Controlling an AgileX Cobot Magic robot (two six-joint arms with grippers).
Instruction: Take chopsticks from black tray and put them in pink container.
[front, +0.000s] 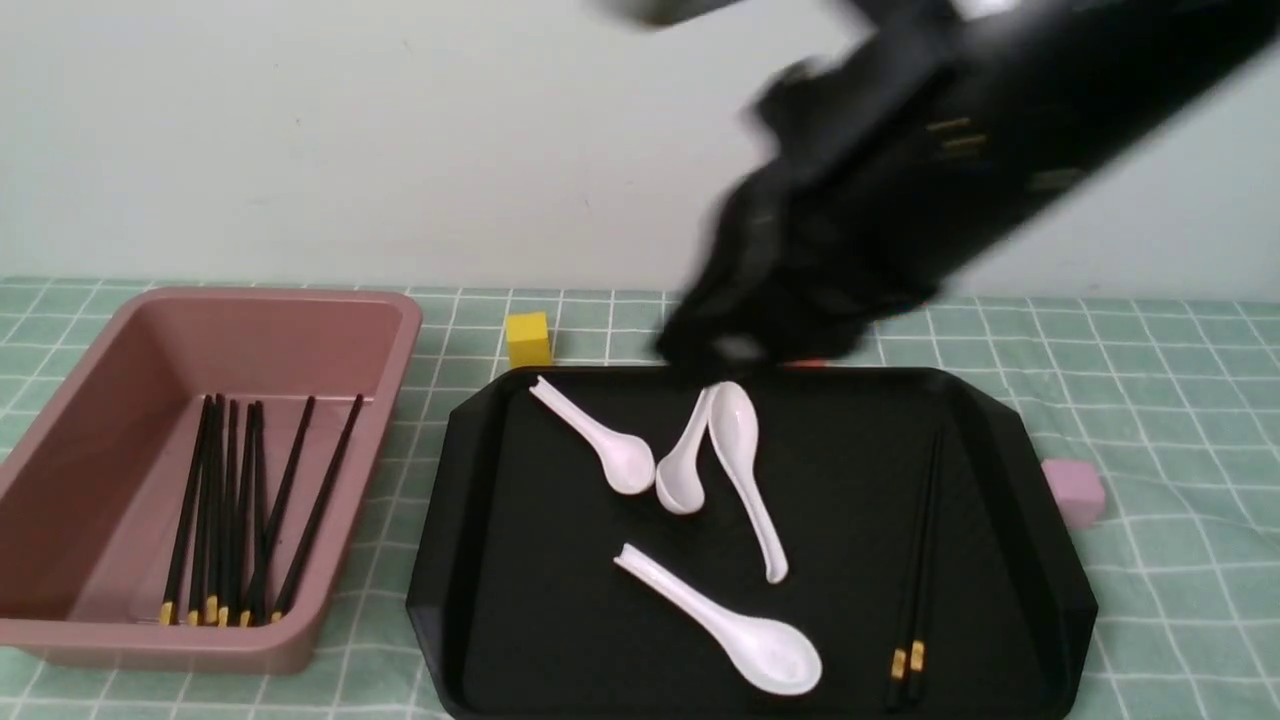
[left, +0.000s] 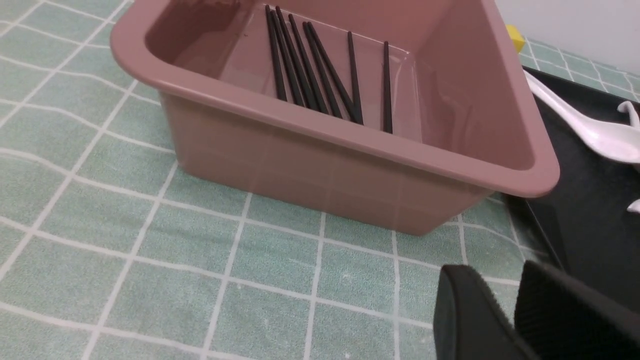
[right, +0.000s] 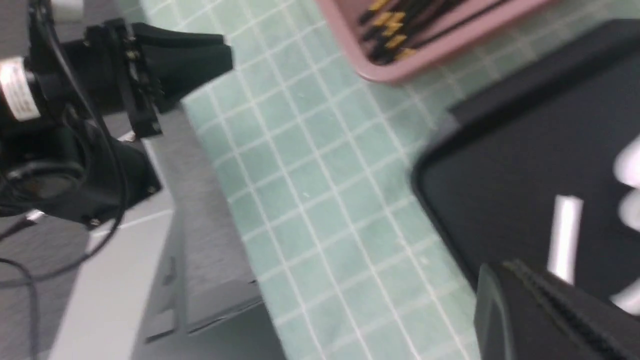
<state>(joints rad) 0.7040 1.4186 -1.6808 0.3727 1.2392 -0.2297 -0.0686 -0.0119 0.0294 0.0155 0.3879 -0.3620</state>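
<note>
The right arm (front: 900, 180) hangs blurred over the far rim of the tray (front: 560, 600). Its gripper (right: 550, 305) is pressed together on nothing, so it must part before it can take anything. A descent with the jaws together would only shove things about. The tray is light and glossy and could skid toward the bin (front: 250, 300) if pushed at its edge. Four spoons (front: 735, 620) lie loose mid-tray, and a low sweep might scatter or chip them. The last chopsticks (front: 918, 560) lie side by side along the tray's right rim, black on black and hard to pick out. A pinch may catch one, roll the other, or jam against the rim. The rest (front: 235, 500) lie in the bin already. The left gripper (left: 505, 300), low beside the bin, is partly open. Behind is a plain pale wall (front: 350, 130). Below is a green checked cloth (front: 1180, 400), soft enough to wrinkle, with a yellow cube (front: 527, 338) and a pink cube (front: 1075, 492) near the tray.
</note>
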